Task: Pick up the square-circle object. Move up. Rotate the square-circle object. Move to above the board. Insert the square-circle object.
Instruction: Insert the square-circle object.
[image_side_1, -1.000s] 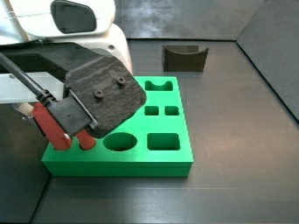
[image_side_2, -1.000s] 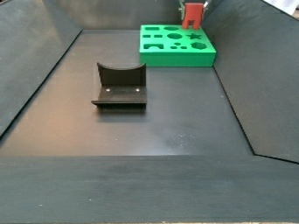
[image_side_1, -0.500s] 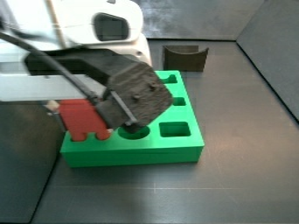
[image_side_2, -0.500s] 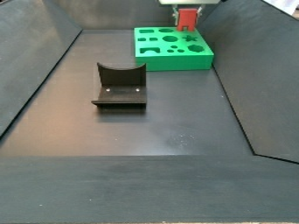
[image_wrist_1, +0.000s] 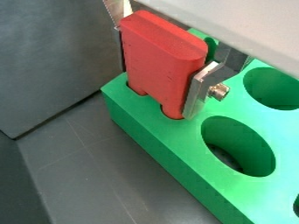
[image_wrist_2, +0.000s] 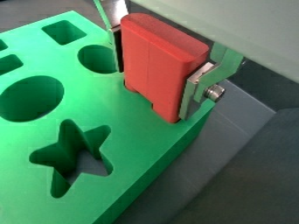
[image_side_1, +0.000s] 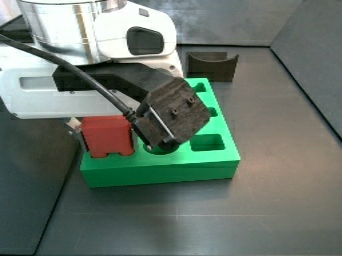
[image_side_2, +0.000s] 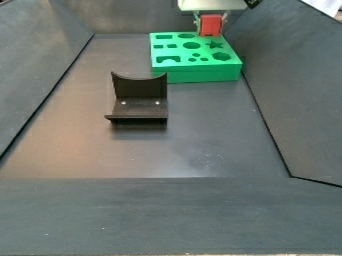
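Note:
The square-circle object (image_wrist_1: 158, 57) is a red block standing upright, broadside to both wrist views. My gripper (image_wrist_1: 158, 87) is shut on it, with one silver finger (image_wrist_1: 205, 84) flat against its side. Its lower end sits in a hole at a corner of the green board (image_wrist_1: 176, 166). The piece (image_wrist_2: 158, 66) meets the board (image_wrist_2: 47, 175) beside the star hole (image_wrist_2: 70, 153). In a side view the piece (image_side_1: 104, 135) is low at the near left corner of the board (image_side_1: 174, 170). From the opposite side, the piece (image_side_2: 210, 24) stands at the far edge of the board (image_side_2: 198, 60).
The dark fixture (image_side_2: 136, 98) stands on the floor in front of the board, and shows behind it (image_side_1: 211, 65) from the other side. Dark walls close in the floor. Round holes (image_wrist_1: 239, 149) lie next to the held piece.
The gripper has turned the red piece from tilted to upright and lowered it onto the board's corner. The board sits slightly shifted in both side views.

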